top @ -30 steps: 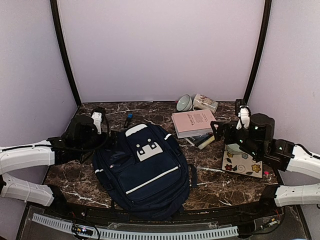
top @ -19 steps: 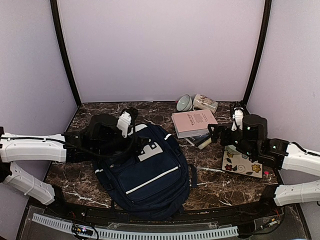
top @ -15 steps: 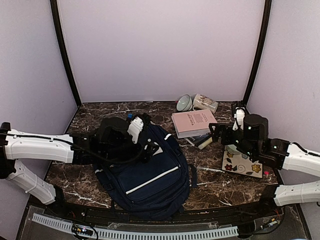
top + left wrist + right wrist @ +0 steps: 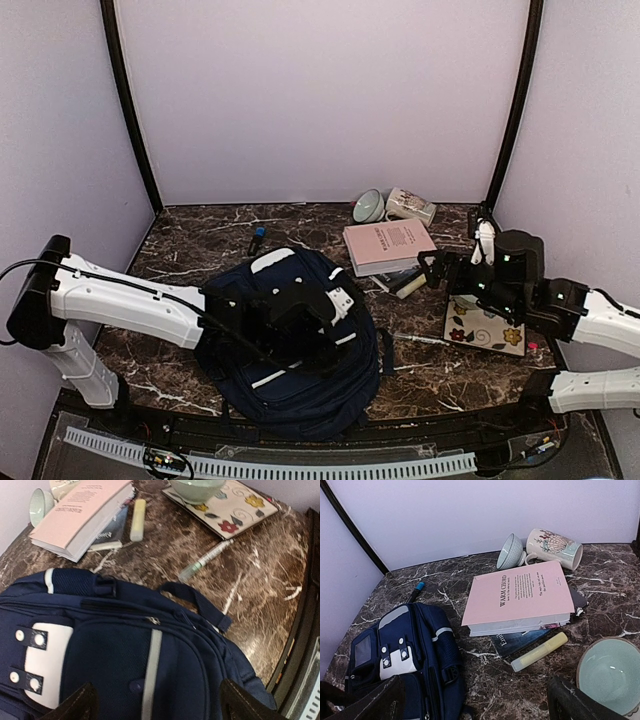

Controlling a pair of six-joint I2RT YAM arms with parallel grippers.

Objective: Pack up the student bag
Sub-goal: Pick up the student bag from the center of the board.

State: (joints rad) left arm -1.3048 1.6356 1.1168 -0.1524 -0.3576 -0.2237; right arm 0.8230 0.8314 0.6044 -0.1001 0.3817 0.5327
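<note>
Hovering above the closed student bag (image 4: 300,385) on the surface (image 4: 200,245), the left end effector (image 4: 162,705) is spread, empty; unzipping looks next, needing a zipper-pull pinch. The right end effector (image 4: 475,700) is likewise spread.

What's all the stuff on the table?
student bag: 1, navy, middle
pink book: 1, pink, right of bag
dark book: 1, dark, under pink book
highlighter: 1, yellow, by books
pen: 1, pale, right of bag
marker: 1, blue-capped, behind bag
small bowl: 1, pale, tipped, back
mug: 1, cream, tipped, back
tray: 1, flowered, right
green bowl: 1, pale green, on tray
left gripper: 1, black, open over bag
right gripper: 1, black, open, right
</note>
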